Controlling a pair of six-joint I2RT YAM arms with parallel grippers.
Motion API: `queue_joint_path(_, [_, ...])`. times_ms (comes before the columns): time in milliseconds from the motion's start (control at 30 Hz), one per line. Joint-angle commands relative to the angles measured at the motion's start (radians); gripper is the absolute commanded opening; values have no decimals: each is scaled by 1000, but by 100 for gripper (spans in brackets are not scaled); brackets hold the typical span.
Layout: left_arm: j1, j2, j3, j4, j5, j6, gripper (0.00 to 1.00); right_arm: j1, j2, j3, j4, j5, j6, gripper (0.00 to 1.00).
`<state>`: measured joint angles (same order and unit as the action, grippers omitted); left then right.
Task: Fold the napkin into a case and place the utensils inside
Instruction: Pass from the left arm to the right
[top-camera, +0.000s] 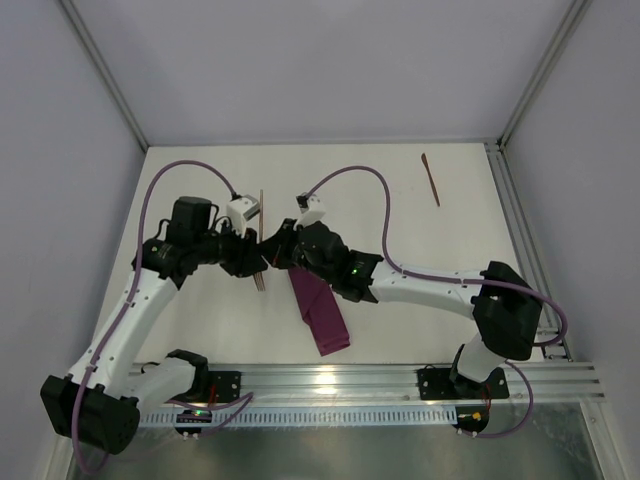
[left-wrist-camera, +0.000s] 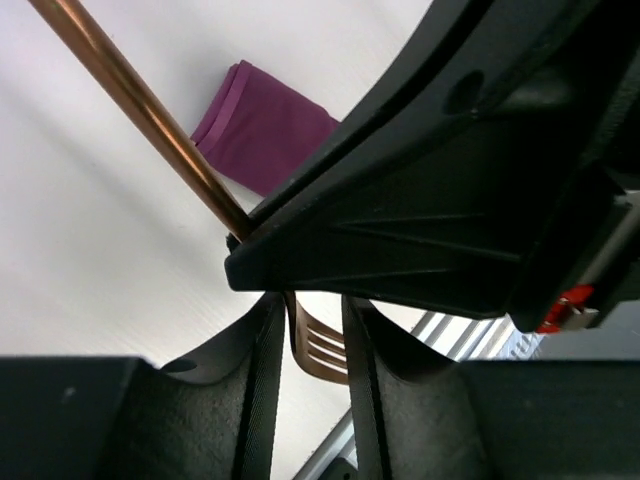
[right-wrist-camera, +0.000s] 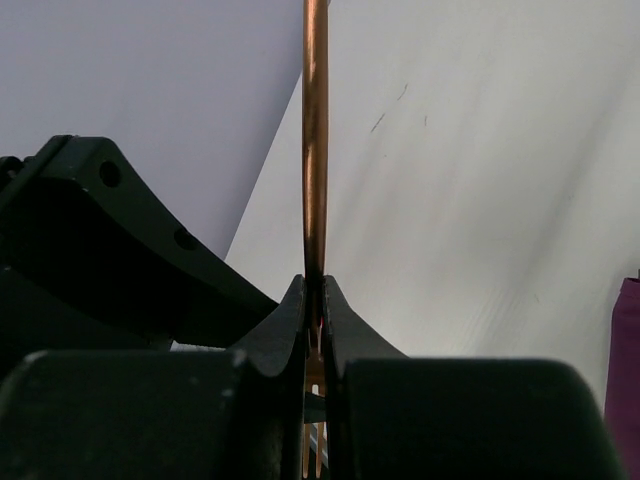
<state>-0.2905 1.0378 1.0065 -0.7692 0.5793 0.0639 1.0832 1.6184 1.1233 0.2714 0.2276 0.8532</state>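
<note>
1. The table is the biggest thing under me: a flat, matte white board. A ribbed aluminium rail runs along its 6 o'clock edge.
2. My two arms have white shells with black joints and trail lilac cables. In the top view they reach in from 7 and 4 o'clock and meet left of the table's centre.
3. The napkin is soft magenta-purple cloth, folded into a narrow oblong. It lies flat on the table at 5 o'clock from where my grippers meet. Its upper end is under my right wrist. In my left wrist view its rounded, hemmed corner shows at 12 o'clock.
4. My right gripper has its black ribbed jaws pressed together on the fork, clamping the slim handle just above the head.
5. My left gripper has its jaws standing apart, and the fork's flat tined head sits in the gap. I cannot tell whether either pad touches it.
6. The fork is polished copper-coloured metal with a round, thin stem. In the top view it runs from 12 to 6 o'clock, tines at the 6 o'clock end.
7. The knife is a thin copper sliver, smallest of all. It lies alone at 2 o'clock on the table, well apart from the rest.
</note>
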Motion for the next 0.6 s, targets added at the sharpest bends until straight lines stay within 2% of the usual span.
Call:
queue_joint_path(0, [-6,-21,0,22,71,20,32,-14,-20,-5,5,-11,-49,4])
queue_joint_path(133, [-6,-15,-3,16,83,47,26,-35,-46,-51,8,-69,-72,4])
queue_joint_path(267, [-6,-10,-11,27,96,47,25,-35,-55,-72,34,-80,-75,4])
queue_joint_path(300, [-7,-10,-9,22,97,47,27,-37,-55,-72,31,-77,-77,4])
queue_joint_path(400, [-6,-16,12,-8,100,59,47,-49,-74,-71,-14,-74,-94,4])
queue_joint_path(567, [-6,-27,81,-64,99,82,52,-68,-166,-132,-207,-59,-163,4])
